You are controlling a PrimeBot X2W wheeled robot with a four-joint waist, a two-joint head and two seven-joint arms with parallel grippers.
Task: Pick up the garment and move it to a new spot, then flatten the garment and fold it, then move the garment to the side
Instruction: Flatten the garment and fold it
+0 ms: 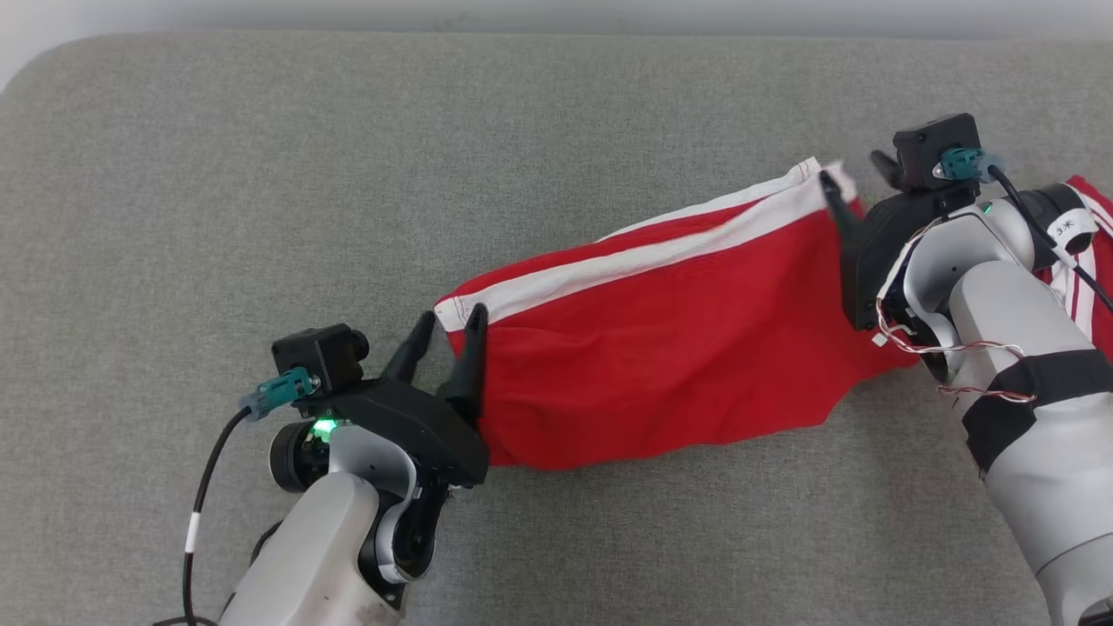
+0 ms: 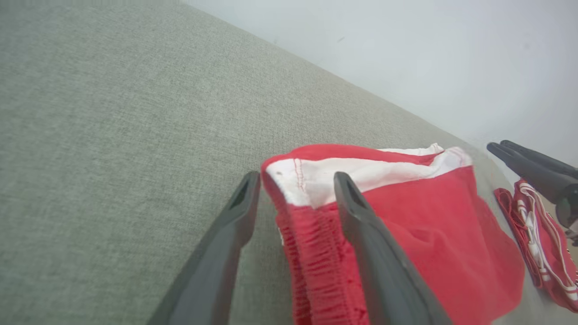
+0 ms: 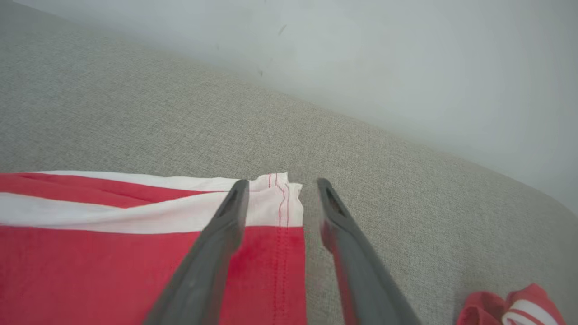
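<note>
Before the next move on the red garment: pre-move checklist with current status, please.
1. Left gripper jaws open around the garment corner, not pinching: ok.
2. Right gripper jaws open at the opposite corner: ok.
3. Garment flat on the gray surface: not ok, creased, lower edge wavy.
4. Garment well inside the surface's edges: ok.
5. Second red-and-white cloth clear of the garment: ok, gray surface shows between them in the right wrist view.
</note>
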